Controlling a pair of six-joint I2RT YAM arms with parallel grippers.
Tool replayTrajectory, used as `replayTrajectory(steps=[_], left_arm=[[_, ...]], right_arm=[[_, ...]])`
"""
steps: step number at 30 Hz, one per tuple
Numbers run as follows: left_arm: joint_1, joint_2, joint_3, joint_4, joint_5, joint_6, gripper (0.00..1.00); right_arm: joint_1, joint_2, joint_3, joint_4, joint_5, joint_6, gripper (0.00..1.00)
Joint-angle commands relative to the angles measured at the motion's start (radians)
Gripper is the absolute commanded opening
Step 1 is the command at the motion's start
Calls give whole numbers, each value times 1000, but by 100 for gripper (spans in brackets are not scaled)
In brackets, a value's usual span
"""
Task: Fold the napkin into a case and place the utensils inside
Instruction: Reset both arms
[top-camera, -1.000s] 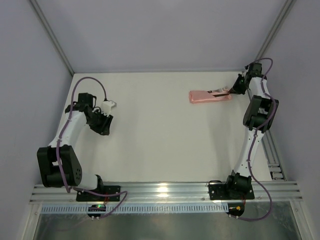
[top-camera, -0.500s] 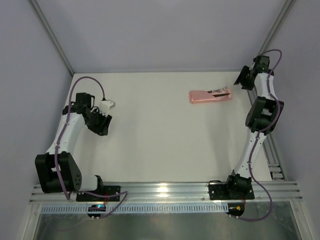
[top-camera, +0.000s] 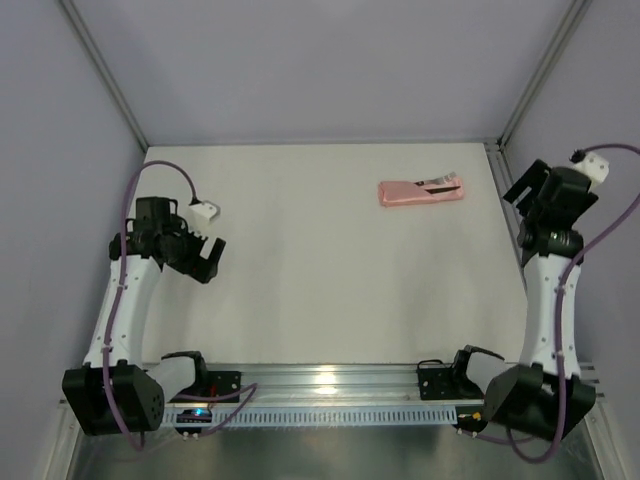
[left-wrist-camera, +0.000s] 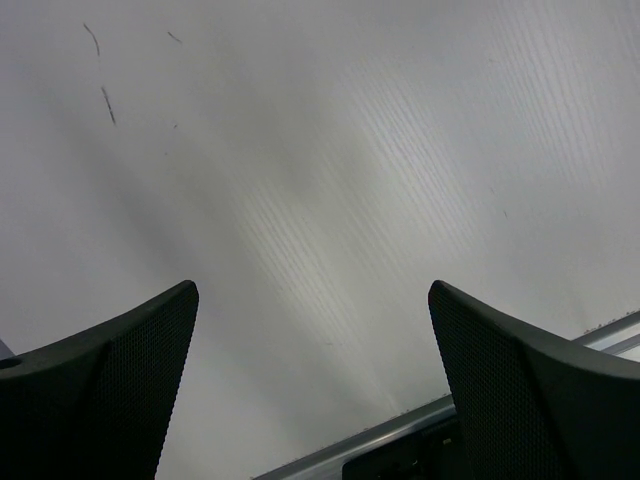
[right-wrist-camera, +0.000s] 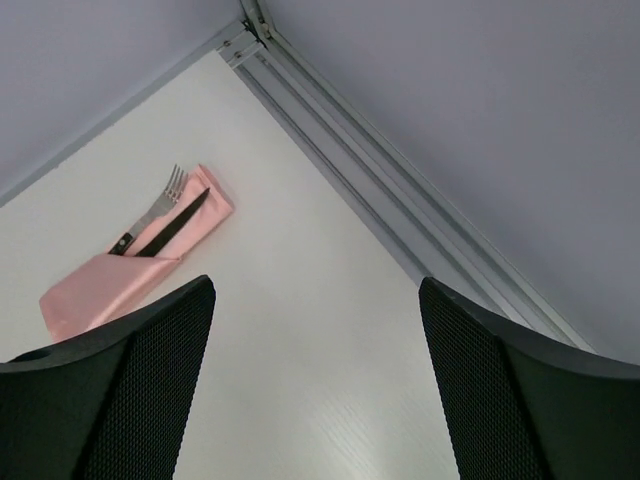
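The fingers of my left gripper stand spread as wide as I see them go, two dark mesh-faced pads with nothing between them but bare white table. On the right gripper it is the same: two fingers far apart, gripping nothing. From the overhead camera I count two arms, one on each side. The left gripper hangs over the left part of the table, and the right gripper sits out by the right edge. Neither touches anything. I count one pink case, a narrow folded packet lying flat on the far right part of the table, near the metal rail along that edge and well apart from both grippers. In the right wrist view the case has one fork tucked into it, silver prongs sticking out of the open end and reaching past the long edge of the pink back layer. Just beside the fork lies one dark pointed piece, also poking out of the pocket; I cannot tell what it is.
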Motion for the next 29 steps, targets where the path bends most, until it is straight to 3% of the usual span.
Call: replayTrajectory(steps=[1, 8, 11, 12, 29], left_arm=[[13, -49, -35, -21, 35, -26, 99], [14, -60, -81, -56, -10, -19, 99], [14, -64, -112, -67, -27, -14, 99], [14, -66, -121, -66, -27, -14, 99], [14, -136, -229, -80, -17, -20, 99]], right_arm=[[2, -209, -263, 17, 80, 42, 87], [2, -625, -578, -65, -62, 98, 86], [13, -715, -637, -64, -91, 138, 87], [14, -750, -637, -60, -129, 137, 96], [13, -726, -649, -37, -125, 145, 99]])
